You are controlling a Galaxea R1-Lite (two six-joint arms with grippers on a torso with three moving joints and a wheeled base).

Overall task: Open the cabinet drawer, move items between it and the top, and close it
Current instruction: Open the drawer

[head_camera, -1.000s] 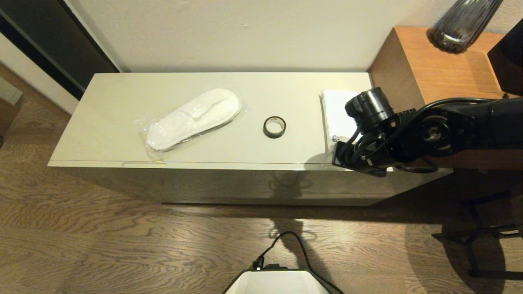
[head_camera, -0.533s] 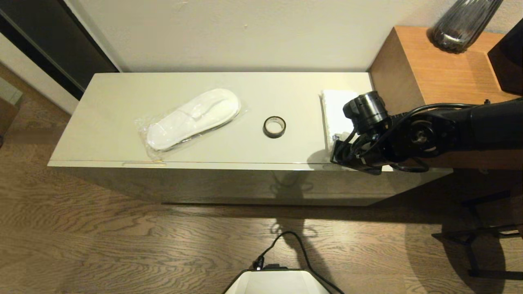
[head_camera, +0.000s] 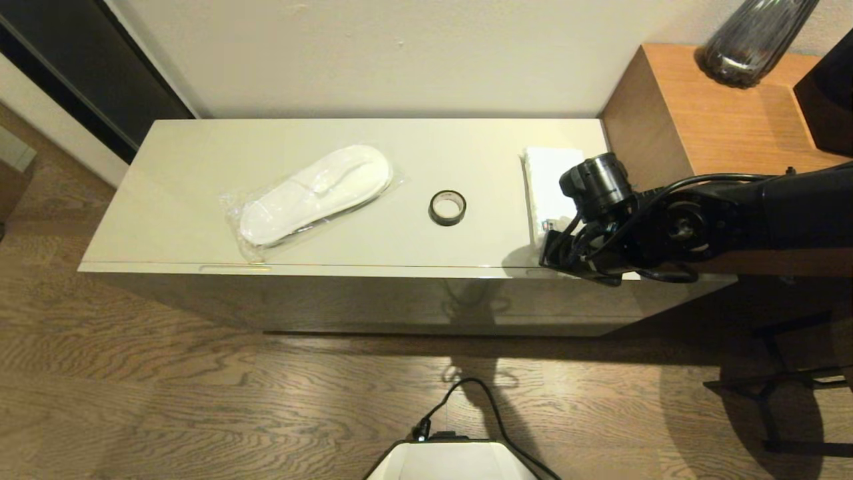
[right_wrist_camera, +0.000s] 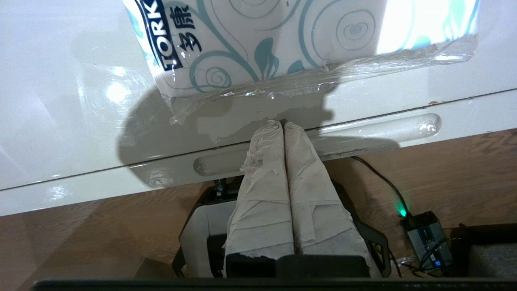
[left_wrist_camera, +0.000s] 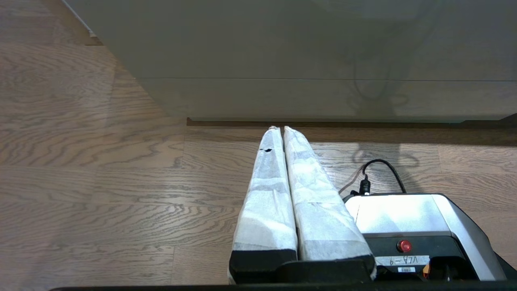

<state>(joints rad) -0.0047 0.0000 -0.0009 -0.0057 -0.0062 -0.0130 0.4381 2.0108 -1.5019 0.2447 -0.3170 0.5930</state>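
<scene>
The cabinet drawer [head_camera: 373, 300] is closed under the top [head_camera: 200, 160]. On the top lie a bagged pair of white slippers [head_camera: 313, 193], a black tape roll [head_camera: 447, 207] and a white packet [head_camera: 548, 183] at the right end. My right gripper [right_wrist_camera: 281, 122] is shut with nothing in it. Its tips touch the seam above the drawer's recessed grip groove [right_wrist_camera: 363, 131], just in front of the packet [right_wrist_camera: 282, 36]. My left gripper [left_wrist_camera: 279, 128] is shut and empty, low over the floor, facing the cabinet front [left_wrist_camera: 282, 93].
A taller brown wooden side table [head_camera: 706, 113] stands against the cabinet's right end, with a dark glass vase [head_camera: 753, 37] on it. The robot base [head_camera: 453, 460] and its cable sit on the wooden floor in front. A small device with a green light [right_wrist_camera: 428, 238] lies under the right arm.
My right arm has shifted slightly left and in toward the cabinet's front edge. The slippers, tape roll and packet have not moved.
</scene>
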